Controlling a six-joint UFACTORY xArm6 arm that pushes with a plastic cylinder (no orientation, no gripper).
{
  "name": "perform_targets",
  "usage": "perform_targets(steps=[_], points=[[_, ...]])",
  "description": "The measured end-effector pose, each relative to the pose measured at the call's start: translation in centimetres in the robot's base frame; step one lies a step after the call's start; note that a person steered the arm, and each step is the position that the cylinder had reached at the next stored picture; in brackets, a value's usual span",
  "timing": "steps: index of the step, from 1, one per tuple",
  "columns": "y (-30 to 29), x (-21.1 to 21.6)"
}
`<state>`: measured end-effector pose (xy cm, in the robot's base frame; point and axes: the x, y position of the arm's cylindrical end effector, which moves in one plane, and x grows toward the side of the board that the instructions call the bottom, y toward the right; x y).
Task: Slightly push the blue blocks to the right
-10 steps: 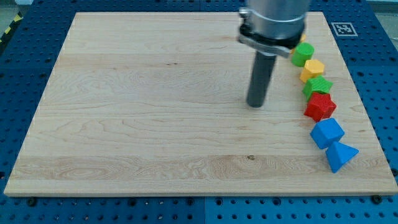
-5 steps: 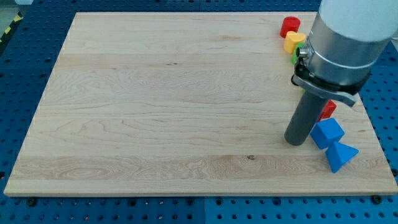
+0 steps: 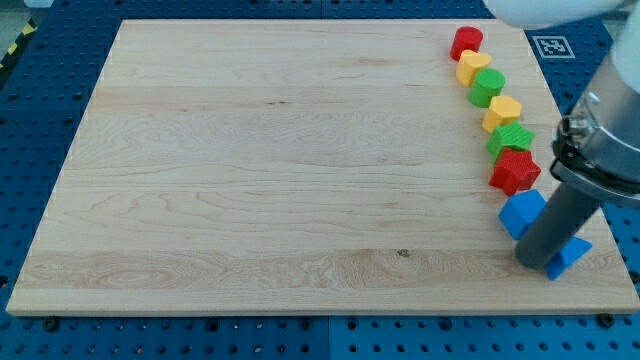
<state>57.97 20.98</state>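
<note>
- Two blue plastic blocks sit near the wooden counter's (image 3: 300, 150) bottom-right corner: an angular one (image 3: 520, 212) and a partly hidden one (image 3: 571, 255).
- My tip (image 3: 535, 262) stands at the triangular one's left side, touching; no claw exists.
- Pushing underway; next, nudge the angular one rightward.
</note>
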Motion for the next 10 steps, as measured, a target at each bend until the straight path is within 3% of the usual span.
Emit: perform_targets(steps=[2,5,6,10], points=[[1.4,0.5],[-4.6,-1.3],[-4.6,-3.6],[-0.3,-3.6]])
